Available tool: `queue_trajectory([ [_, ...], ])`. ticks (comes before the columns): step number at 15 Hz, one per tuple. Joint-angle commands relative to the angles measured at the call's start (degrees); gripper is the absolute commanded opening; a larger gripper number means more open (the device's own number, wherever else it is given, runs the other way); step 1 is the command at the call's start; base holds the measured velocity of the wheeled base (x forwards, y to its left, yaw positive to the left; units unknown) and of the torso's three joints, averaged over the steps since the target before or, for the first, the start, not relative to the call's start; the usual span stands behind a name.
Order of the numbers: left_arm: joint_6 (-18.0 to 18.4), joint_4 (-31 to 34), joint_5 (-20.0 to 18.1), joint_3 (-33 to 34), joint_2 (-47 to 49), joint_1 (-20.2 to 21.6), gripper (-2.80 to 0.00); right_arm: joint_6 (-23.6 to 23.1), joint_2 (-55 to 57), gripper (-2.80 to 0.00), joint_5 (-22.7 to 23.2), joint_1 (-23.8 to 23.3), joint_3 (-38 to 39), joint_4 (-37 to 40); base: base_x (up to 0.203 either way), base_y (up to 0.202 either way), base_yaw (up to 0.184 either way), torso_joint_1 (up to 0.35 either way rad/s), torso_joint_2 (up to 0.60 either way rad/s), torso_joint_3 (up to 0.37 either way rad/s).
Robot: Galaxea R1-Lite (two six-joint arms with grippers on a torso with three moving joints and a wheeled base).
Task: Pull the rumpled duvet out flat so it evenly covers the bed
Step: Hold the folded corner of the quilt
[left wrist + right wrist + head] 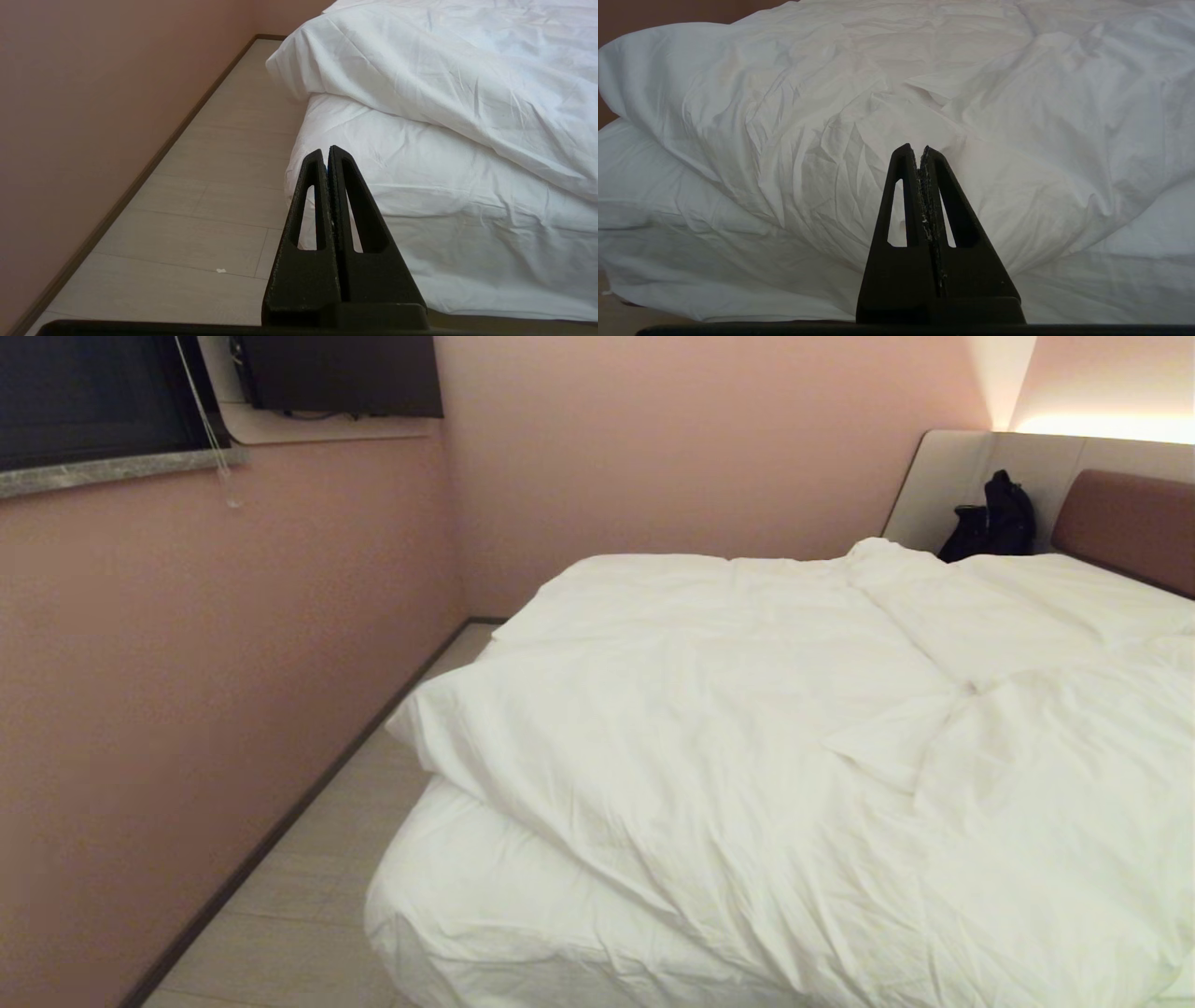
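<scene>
My left gripper (327,150) had its fingers pressed together on nothing, pointing at the near left corner of the bed (420,242), short of the sheet and not touching it. My right gripper (917,148) was likewise closed and empty, aimed at the bunched folds in front of it without contact. Neither arm showed from my head. The duvet (747,728) lay rumpled across the bed (485,905), its near edge pulled back on a slant so that the near left corner of the mattress sheet was bare; a thick fold bulged over the left side, and creases ran toward the right. To the left a strip of pale floor (308,887) ran along a pink wall (187,691). At the far right stood the headboard (1130,523), with a dark bag (994,518) beside it.
</scene>
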Motion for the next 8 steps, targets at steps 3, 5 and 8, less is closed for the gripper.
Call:
queue_trajectory([
  [3, -0.07, -0.01, 0.03, 0.07, 0.0, 0.0, -2.8, 0.02, 0.07, -2.8, 0.0, 0.0, 0.0, -0.03, 0.0, 0.0, 0.0, 0.0, 0.0, 0.0],
  [5, -0.07, -0.01, 0.03, 0.07, 0.0, 0.0, -2.8, 0.02, 0.07, -2.8, 0.0, 0.0, 0.0, -0.03, 0.0, 0.0, 0.0, -0.083, 0.19, 0.112],
  [8, -0.15, -0.01, 0.2, 0.07, 0.0, 0.0, -2.8, 0.02, 0.07, -2.8, 0.0, 0.0, 0.0, 0.04, 0.0, 0.0, 0.0, -0.154, 0.4, 0.24],
])
